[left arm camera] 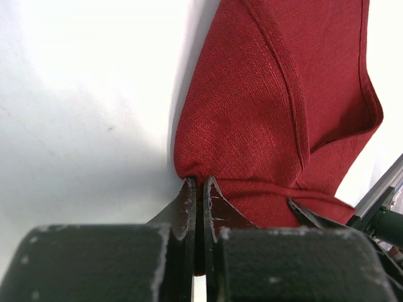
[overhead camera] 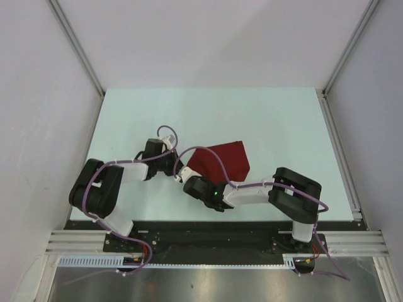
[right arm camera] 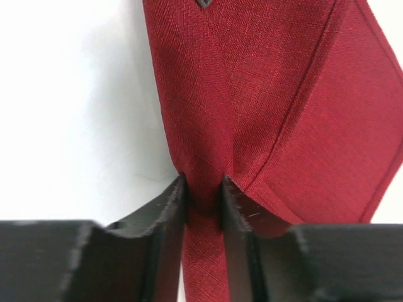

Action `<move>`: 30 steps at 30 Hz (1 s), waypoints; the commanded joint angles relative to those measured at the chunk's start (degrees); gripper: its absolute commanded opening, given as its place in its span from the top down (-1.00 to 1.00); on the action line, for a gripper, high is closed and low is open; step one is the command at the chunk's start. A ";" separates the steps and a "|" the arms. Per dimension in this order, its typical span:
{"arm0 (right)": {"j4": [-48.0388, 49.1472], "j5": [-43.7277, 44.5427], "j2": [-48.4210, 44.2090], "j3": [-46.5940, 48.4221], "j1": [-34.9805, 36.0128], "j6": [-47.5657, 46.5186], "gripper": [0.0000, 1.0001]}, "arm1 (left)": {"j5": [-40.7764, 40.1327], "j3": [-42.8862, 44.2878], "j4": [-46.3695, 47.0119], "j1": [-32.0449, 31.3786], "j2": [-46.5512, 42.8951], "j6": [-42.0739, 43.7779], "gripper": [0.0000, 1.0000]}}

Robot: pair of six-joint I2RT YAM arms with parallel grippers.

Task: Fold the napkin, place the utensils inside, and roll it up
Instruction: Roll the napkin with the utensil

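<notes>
The left gripper (left arm camera: pixel 196 184) is clenched on a bunched corner of the napkin (left arm camera: pixel 264 107). Just beside it, the right gripper (right arm camera: pixel 203 182) pinches a fold of the same cloth. From both claws the red cloth widens toward the far right over the pale table (overhead camera: pixel 277 119), creased near the grips. The right arm's cable crosses its near edge.

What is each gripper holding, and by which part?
Both hold the napkin. The left gripper pinches a bunched bit of its edge; the right gripper pinches a raised fold of the cloth.
</notes>
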 commanded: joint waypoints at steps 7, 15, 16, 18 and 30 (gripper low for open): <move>-2.37 -38.30 -1.56 -2.25 -12.75 3.95 0.72 | -0.14 0.29 2.90 0.33 -5.77 -2.00 -0.41; -6.76 -61.67 -0.78 0.82 -19.34 5.62 0.97 | -10.17 -3.30 1.66 2.00 -16.40 -1.65 -0.68; -6.94 -63.62 -0.60 1.43 -20.31 5.88 0.98 | -10.17 -4.10 2.10 2.00 -16.94 -1.56 -0.68; -7.03 -68.36 0.02 2.05 -21.45 7.20 1.00 | -10.17 -5.94 2.72 2.00 -18.08 -0.78 -0.68; -7.29 -78.84 9.15 5.30 -28.66 11.07 1.00 | -5.60 -17.02 12.03 0.95 -26.35 2.13 -0.61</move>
